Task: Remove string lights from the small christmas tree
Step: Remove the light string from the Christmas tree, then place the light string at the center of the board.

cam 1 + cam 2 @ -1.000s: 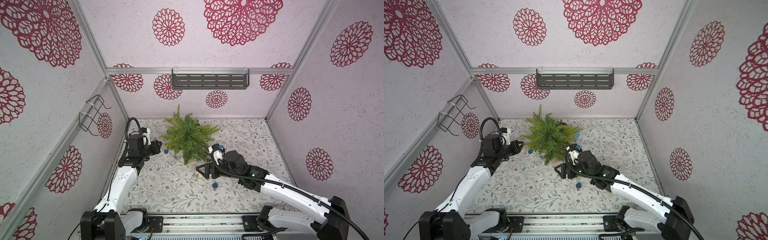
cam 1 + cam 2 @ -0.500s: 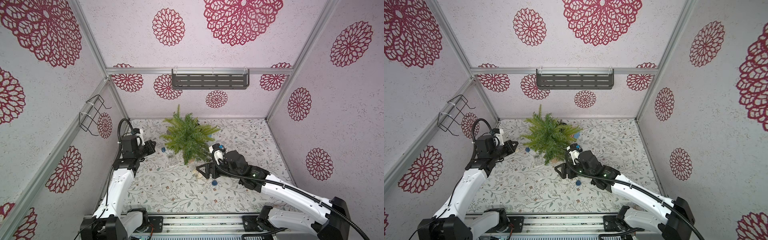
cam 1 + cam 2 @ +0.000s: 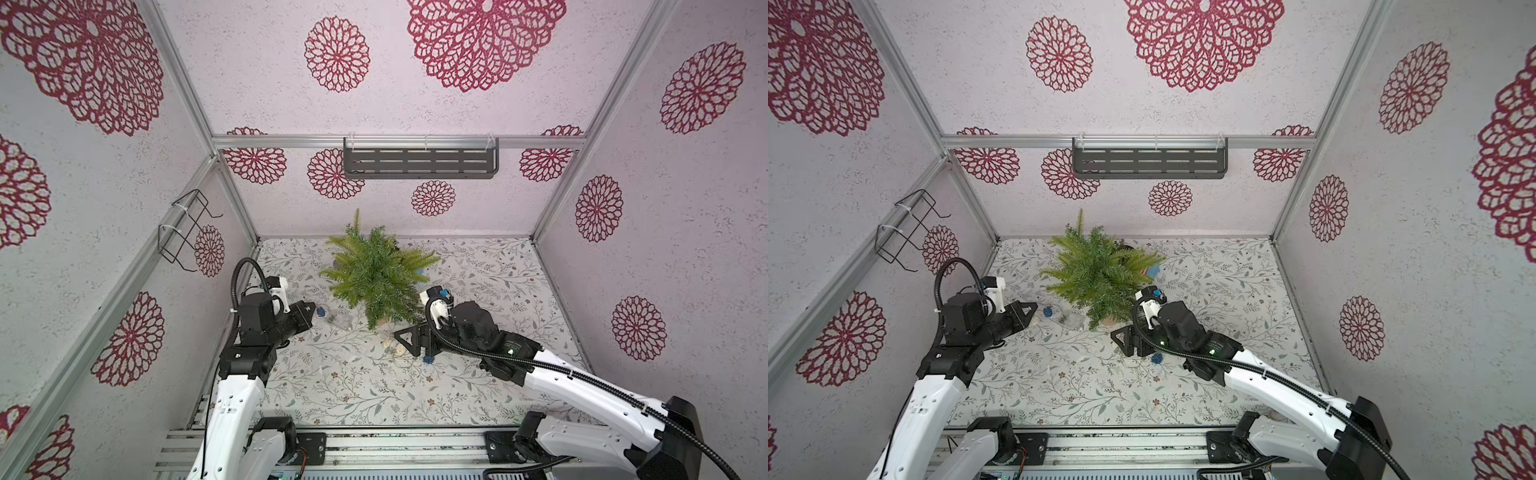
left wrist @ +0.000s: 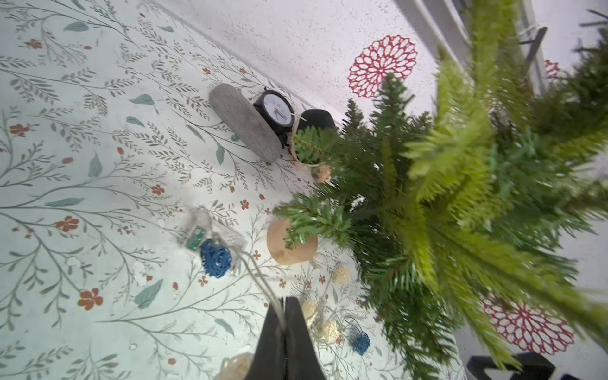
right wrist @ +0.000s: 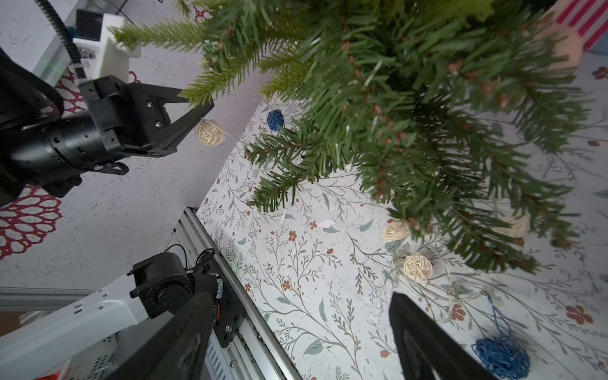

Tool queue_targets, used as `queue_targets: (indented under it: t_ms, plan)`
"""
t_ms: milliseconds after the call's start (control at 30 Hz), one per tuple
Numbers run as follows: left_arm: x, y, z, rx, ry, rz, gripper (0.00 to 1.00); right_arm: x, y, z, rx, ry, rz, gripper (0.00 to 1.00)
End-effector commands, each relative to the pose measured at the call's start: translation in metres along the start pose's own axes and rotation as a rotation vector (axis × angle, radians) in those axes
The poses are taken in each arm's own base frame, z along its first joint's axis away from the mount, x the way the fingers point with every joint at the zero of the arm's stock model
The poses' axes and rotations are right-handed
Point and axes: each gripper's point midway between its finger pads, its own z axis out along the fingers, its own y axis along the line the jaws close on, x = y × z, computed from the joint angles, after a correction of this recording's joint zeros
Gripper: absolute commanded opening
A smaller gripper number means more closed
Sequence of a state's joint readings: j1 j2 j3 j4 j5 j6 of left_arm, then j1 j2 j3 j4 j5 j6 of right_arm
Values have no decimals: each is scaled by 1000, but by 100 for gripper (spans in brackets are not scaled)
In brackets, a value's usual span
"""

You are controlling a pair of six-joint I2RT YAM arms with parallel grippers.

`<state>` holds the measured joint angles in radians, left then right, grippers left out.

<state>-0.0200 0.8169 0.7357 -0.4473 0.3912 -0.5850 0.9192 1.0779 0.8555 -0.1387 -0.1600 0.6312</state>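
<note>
Green needles fill most of what we see. The small christmas tree (image 3: 374,270) stands upright near the back of the table (image 3: 332,390), on its round tan foot (image 4: 279,253). The string lights (image 5: 418,267) look mostly off the branches, we think. Their balls lie on the table around the foot of the tree, some cream and some blue. The clear box (image 3: 338,320) lies near the trunk, on the left tool's side.

Our left tool (image 4: 284,306) is pinched shut on the thin wire. The wire runs from its tips out to a blue ball (image 4: 215,258) and the clear box. We hold the wire and not a ball, because the wire pulls all the rest along. A cream ball (image 5: 210,132) hangs in the air right by the tips, so that bit is lifted off the table.

Our right tool (image 5: 299,297) is wide and holds nothing. It is held well above the table, close to the trunk on the other side, with more balls of the string lying near it. We think it is there to pick up that part.

Some wire goes under the low branches, and we cannot tell if it is caught. A hard pull could tip the tree, so a slow pull away from the trunk looks best.
</note>
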Motion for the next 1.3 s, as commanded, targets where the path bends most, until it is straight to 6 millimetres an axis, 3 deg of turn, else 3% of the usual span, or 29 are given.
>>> queue_targets:
  t_ms: [0,167,400,700,933,1133,1267]
  plan:
    - [20,-14,-3,25,60,-4,0,-25,4,-18,36,-80,-51,87]
    - [42,-40,-3,65,120,12,0,-42,-8,-35,124,-136,-66,88]
    - [76,-92,-5,190,188,34,0,-63,-32,-61,217,-219,-38,90]
    - [129,-179,10,384,321,167,0,-85,-78,-87,370,-297,33,90]
    - [153,-249,26,562,344,236,0,-92,-94,-96,410,-345,62,90]
    - [173,-280,36,611,377,354,0,-95,-103,-103,439,-368,75,90]
    - [184,-283,45,590,385,397,0,-94,-106,-104,442,-371,80,90]
